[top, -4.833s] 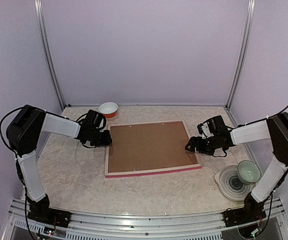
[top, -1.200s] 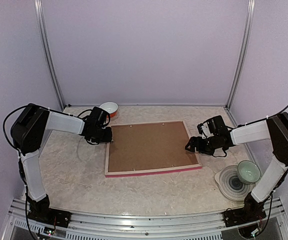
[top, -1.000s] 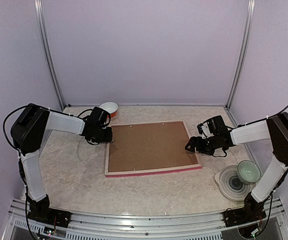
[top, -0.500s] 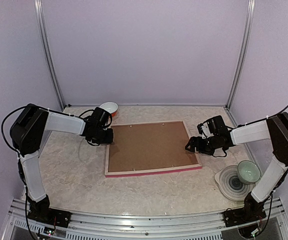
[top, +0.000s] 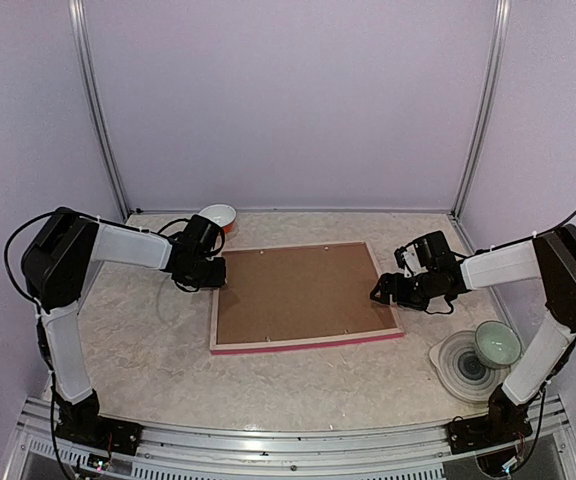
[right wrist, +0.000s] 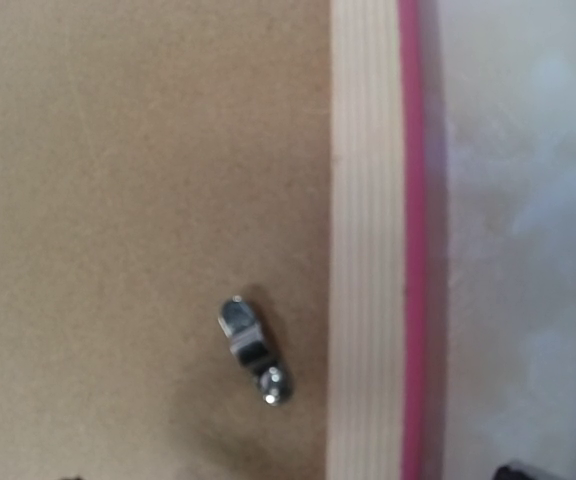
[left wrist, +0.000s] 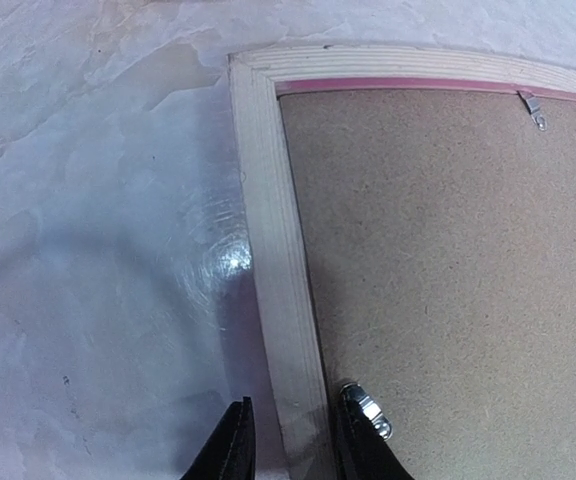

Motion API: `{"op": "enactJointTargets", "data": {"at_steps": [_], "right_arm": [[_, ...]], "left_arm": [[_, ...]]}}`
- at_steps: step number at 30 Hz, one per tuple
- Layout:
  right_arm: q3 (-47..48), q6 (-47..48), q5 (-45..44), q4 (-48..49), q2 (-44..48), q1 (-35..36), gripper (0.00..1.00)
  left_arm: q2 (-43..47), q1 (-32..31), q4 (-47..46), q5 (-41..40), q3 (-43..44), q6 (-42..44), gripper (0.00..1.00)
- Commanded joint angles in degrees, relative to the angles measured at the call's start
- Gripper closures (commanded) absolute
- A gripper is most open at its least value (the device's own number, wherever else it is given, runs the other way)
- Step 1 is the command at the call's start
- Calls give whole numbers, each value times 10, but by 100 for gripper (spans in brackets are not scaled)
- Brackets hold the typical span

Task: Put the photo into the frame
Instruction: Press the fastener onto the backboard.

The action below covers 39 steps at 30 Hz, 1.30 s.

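We saw the frame (top: pixel 308 343) lying face down, its long side running left to right between our claws. Our left claw (left wrist: pixel 290 425) straddled its left side, half open, grip unclear. Our right claw (top: pixel 383 292) gaped wide, empty.

Only the fingertips of the left gripper (left wrist: pixel 293 450) are seen, the rest is cropped off. The pale wood, pink-edged rectangular frame (left wrist: pixel 273 250) is cut off in both wrist views, and the right one's pretty blurry.
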<state>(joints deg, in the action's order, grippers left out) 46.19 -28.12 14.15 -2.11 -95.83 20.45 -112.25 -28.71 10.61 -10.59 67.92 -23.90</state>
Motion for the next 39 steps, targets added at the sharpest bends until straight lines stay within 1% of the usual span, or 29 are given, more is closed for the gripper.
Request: {"op": "enactJointTargets", "data": {"at_steps": [1, 7, 11, 15, 18, 22, 25, 30, 39], "right_arm": [[-4, 3, 1, -9, 0, -6, 12], [-6, 3, 1, -8, -1, -6, 12], [-6, 3, 2, -7, -2, -6, 12], [-7, 3, 1, -7, -1, -6, 12], [-8, 3, 2, -5, -1, -6, 12], [-8, 3, 1, -5, -2, -6, 12], [-8, 3, 1, -5, -2, -6, 12], [-9, 3, 1, -5, -2, -6, 12], [-9, 2, 2, -3, -3, -6, 12]], "left_arm": [[-19, -2, 18, -5, 14, 10, 72], [7, -1, 10, -8, -1, 4, 74], [40, 1, -2, -8, -11, -7, 74], [51, 4, -9, 0, -6, -11, 73], [40, 5, -10, 10, 2, -11, 70], [16, 5, -9, 20, 12, -11, 70], [-2, 4, -7, 26, 21, -8, 65], [-16, 3, -4, 27, 27, -6, 60], [-24, -2, 8, 13, 31, -1, 61]]}}
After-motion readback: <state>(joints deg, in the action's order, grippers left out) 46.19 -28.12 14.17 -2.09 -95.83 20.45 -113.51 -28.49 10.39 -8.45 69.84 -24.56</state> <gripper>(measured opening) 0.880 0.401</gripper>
